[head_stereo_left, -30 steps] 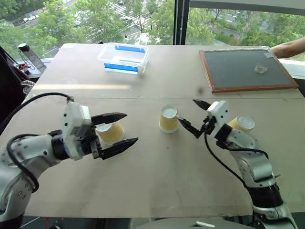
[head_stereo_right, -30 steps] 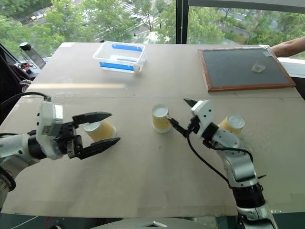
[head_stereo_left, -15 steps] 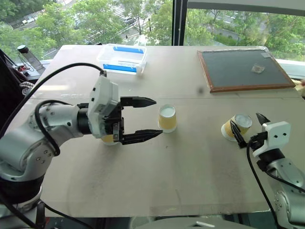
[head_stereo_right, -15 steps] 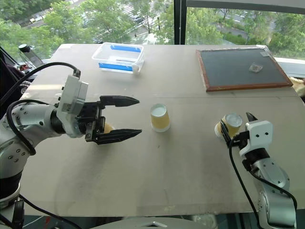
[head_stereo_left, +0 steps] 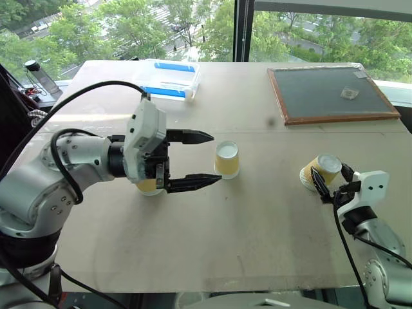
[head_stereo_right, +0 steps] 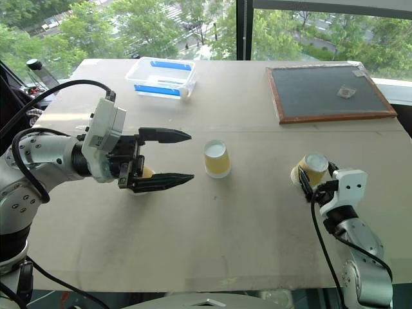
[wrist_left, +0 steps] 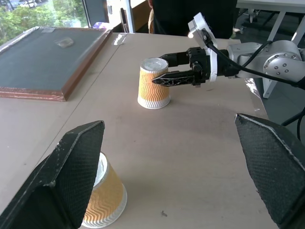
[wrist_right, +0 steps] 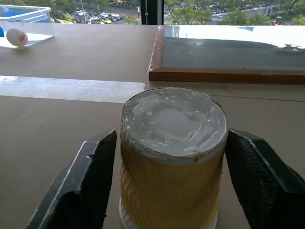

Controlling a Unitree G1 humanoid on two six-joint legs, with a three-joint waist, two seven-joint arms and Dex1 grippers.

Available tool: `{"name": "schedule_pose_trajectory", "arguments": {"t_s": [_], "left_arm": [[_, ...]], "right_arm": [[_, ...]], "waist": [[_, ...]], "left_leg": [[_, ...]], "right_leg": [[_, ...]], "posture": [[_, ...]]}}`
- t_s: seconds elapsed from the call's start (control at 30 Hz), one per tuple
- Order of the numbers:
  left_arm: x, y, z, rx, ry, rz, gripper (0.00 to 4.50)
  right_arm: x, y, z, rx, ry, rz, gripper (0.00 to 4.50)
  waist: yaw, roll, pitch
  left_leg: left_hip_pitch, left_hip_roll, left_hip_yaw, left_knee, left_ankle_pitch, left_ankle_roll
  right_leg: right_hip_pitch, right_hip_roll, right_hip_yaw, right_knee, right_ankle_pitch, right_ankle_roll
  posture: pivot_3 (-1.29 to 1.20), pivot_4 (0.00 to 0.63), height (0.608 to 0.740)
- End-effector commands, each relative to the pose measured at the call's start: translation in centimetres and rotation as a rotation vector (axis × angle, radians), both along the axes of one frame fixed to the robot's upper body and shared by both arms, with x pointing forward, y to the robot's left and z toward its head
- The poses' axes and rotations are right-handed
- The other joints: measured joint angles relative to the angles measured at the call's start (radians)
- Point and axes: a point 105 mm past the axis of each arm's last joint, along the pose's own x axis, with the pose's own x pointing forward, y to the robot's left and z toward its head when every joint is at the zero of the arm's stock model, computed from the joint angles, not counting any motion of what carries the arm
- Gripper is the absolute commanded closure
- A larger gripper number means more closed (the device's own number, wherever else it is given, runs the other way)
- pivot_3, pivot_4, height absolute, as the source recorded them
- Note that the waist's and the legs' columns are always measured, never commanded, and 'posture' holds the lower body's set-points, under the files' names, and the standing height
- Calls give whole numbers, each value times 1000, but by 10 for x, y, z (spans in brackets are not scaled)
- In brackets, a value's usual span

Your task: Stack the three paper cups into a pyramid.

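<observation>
No writing is readable. At right, the right gripper (head_stereo_left: pixel 329 180) is closing around a cup (head_stereo_left: pixel 320 171); the left gripper (head_stereo_left: pixel 205 158) stays wide.

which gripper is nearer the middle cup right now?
Left. The left gripper has its open fingers pointing at the middle cup, tips just short of its side. The right gripper is well off to the cup's right, fingers around the right-hand cup.

One cup (head_stereo_left: pixel 227 159) stands mid-table (head_stereo_left: pixel 257 219), another (head_stereo_left: pixel 320 171) to its right, a third (head_stereo_left: pixel 149 187) to its left.
</observation>
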Motion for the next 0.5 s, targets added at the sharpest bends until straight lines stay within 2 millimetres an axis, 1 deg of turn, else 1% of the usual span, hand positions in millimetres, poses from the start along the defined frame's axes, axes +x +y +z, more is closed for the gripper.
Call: {"name": "schedule_pose_trajectory", "arguments": {"t_s": [0.03, 0.07, 0.2, 0.27, 0.37, 0.43, 0.5], "left_arm": [[-5, -1, 10, -3, -49, -8, 0], [-5, 2, 7, 2, -38, 8, 0], [-6, 20, -5, 12, -6, 97, 0], [-8, 32, -7, 10, 2, 157, 0], [-12, 48, -11, 24, 7, 234, 0], [-15, 59, -15, 39, 10, 282, 0], [-17, 66, -17, 33, 14, 318, 0]], "right_arm": [[2, 2, 14, -34, -63, 23, 2644], [4, 7, 13, -34, -59, 44, 2734], [10, 33, 15, -35, -60, 160, 2755], [14, 57, 17, -34, -60, 274, 2755], [18, 85, 18, -28, -52, 408, 2755], [21, 99, 18, -19, -42, 467, 2755], [22, 108, 18, -21, -37, 507, 2755]], "waist": [[0, 0, 0], [0, 0, 0], [-9, 0, 0], [-7, 0, 0], [-17, 0, 0], [-18, 0, 0], [-13, -1, 0]], "left_leg": [[0, 0, 0, 0, 0, 0], [0, 0, 0, 0, 0, 0], [1, 1, 0, 0, 0, 0], [1, 1, -1, 0, 0, 0], [1, 2, -1, 0, 0, 0], [1, 2, -1, 0, 0, 0], [1, 2, -2, 0, 0, 0]], "right_leg": [[0, 0, 0, 0, 0, 0], [0, 0, 0, 0, 0, 0], [0, 0, 1, 1, 0, 0], [0, 0, 1, 1, 0, 0], [-1, 0, 2, 1, 0, 0], [-1, 0, 1, 1, 0, 0], [-1, 0, 1, 1, 0, 0]], "posture": [[0, 150, 740], [0, 150, 740], [0, 150, 740], [0, 150, 740], [0, 150, 740], [0, 150, 740], [0, 150, 740]]}}
